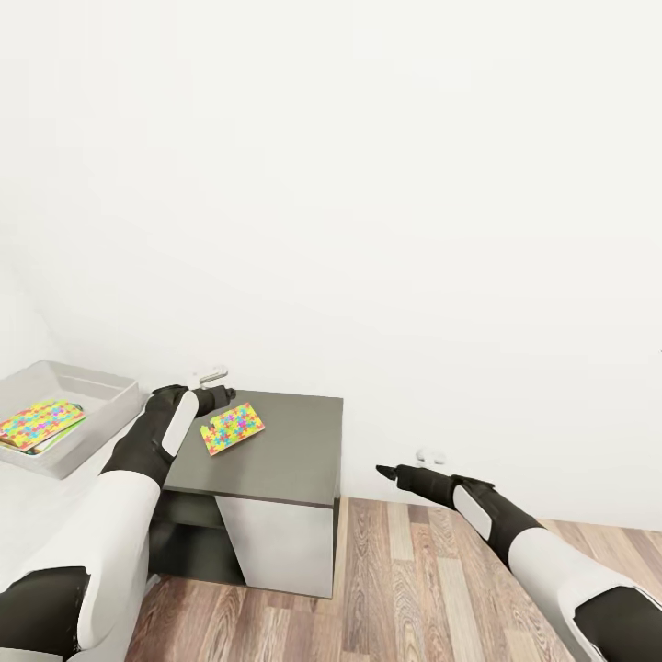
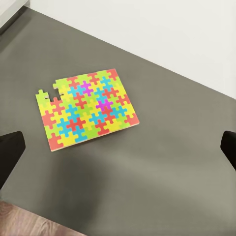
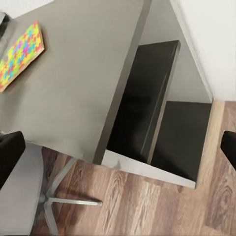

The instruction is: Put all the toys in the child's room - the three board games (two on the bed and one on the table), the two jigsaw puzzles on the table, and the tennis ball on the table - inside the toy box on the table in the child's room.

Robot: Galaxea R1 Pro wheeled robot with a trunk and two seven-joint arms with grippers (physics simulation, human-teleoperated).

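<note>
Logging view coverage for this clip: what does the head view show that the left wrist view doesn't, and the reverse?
Head view alone: the toy box holding a jigsaw puzzle, and the right pincer over the wood floor. Left wrist view alone: the left pincer's open fingertips and the notch in the puzzle's corner. Both: the second puzzle flat on the dark cabinet top.

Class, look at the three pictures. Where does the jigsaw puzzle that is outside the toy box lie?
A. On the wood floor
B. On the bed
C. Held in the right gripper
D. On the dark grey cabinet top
D: the jigsaw puzzle lies flat on the dark grey cabinet top, with the open left gripper above it, touching nothing.
</note>
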